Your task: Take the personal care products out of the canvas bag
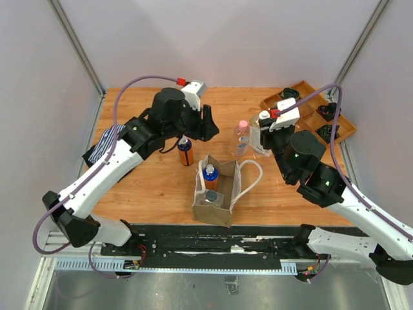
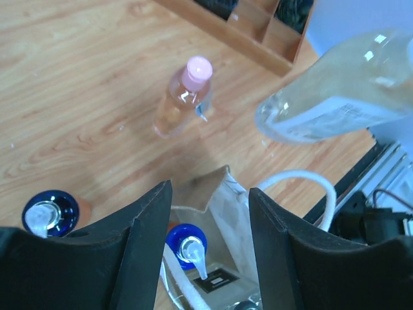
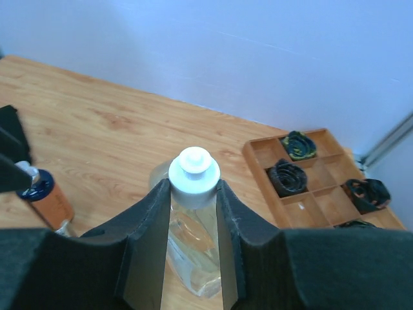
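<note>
canvas bag [image 1: 210,210] front-middle, pump bottle [image 1: 210,174] inside it, second pump bottle [image 1: 186,154] standing behind-left, compartment tray [image 1: 307,105] back right, folded clothing [image 1: 103,145] far left

— what do we list for the wooden table [image 1: 148,187]?
— we enter five lots: canvas bag [image 1: 213,210], standing near the front; orange-brown bottle [image 1: 186,154] and pink-capped bottle [image 1: 241,139], upright behind it, apart; compartment tray [image 1: 308,111], far right corner; folded striped clothing [image 1: 103,145], left edge.
</note>
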{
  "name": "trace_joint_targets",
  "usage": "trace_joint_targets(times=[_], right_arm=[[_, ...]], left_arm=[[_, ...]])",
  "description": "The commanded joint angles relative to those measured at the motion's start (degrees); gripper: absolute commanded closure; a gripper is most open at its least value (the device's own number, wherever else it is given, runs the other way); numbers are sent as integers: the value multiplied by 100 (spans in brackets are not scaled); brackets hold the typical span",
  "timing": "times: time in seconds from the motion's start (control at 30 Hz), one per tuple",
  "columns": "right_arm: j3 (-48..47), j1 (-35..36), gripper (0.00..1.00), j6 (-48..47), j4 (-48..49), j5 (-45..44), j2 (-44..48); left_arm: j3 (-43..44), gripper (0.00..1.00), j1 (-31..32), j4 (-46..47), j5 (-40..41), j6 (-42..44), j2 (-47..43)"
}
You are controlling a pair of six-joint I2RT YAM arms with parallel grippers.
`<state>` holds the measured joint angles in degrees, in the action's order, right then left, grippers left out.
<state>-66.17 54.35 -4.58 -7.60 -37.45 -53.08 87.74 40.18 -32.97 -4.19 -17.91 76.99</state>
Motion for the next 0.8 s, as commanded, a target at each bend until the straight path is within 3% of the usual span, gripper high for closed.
trace_joint_targets(times=[0.0, 0.27, 0.43, 0.57, 0.77], right_arm=[[-166, -9, 97, -508, 1001, -628, 26], [1047, -322, 97, -865, 2100, -1194, -80], [1602, -777, 97, -436, 2513, -1193, -289], [1858, -1016, 99, -294, 2926, -1189, -564], [1819, -1268, 99, -11, 2787, -992, -880]], left_arm=[[53, 45, 124, -338, -397, 396, 387], [-428, 44, 196, -600, -415, 463, 487], [-706, 44, 367, -653, -549, 502, 498], [-868, 45, 508, -697, -606, 472, 496], [-1069, 45, 665, -637, -626, 389, 370]])
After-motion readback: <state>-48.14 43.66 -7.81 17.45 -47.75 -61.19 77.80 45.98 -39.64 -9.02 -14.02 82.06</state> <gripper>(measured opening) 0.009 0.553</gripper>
